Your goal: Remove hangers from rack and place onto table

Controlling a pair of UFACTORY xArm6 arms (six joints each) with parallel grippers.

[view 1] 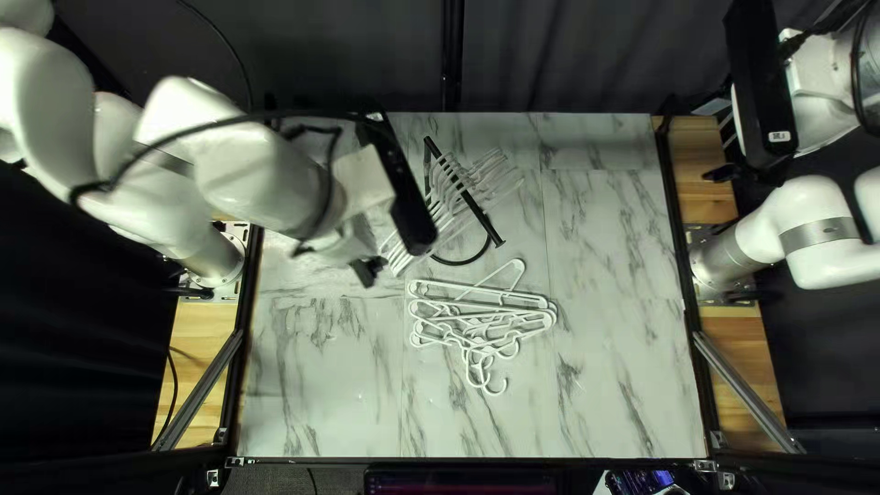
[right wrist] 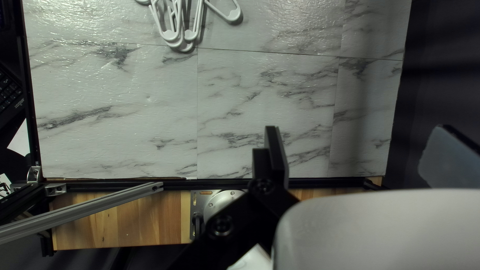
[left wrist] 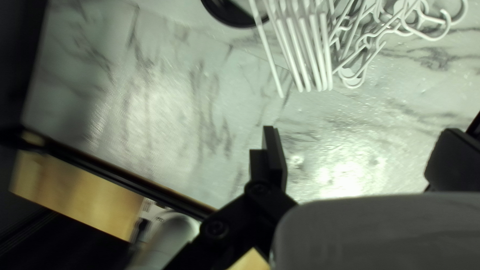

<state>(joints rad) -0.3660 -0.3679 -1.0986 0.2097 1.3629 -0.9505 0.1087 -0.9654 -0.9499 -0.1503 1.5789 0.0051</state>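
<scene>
Hanging on the rack (view 1: 464, 193), the white hangers (left wrist: 327, 55) lay ahead of the nearer, left tool (left wrist: 359, 134), their long bars pointing roughly back at it; its fingers stood wide and empty, so the reach probably needed to go forward.

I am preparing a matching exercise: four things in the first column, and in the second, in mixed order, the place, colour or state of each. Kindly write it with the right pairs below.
Things
1. Rack
2. Loose hangers
3. Left gripper
4. Curtain

Places, colours or states
A. Open, holding nothing
B. Dark, behind the far edge of the table
C. Lying on the table, overlapping one another
D. Black, with white hangers hung on it

Right pairs
1-D, 2-C, 3-A, 4-B
</scene>
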